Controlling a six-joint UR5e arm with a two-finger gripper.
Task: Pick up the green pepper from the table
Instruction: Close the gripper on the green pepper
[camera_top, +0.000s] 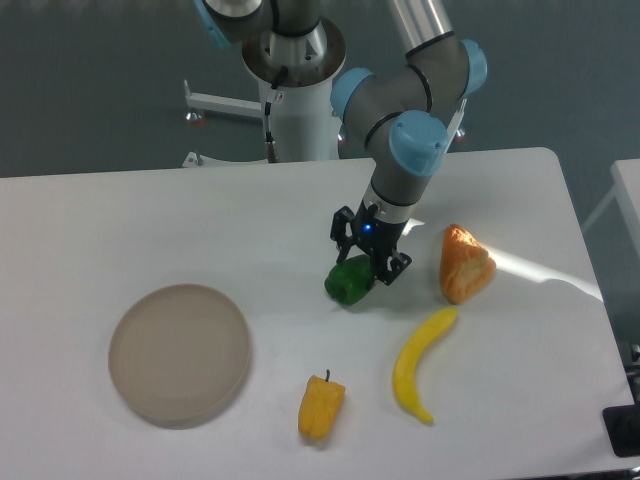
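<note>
Holding the pepper up over the desk | fingers (369, 262) spread around its top, clamped on it | pepper hangs above the desk (150, 210), right of centre | already lifted

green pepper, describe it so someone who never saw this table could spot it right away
Just above the white table, look just right of centre, directly under the arm's gripper. The green pepper sits at the fingertips: small, glossy, dark green and lumpy. It is the only green item, unlike the yellow-orange pepper and banana.
</note>
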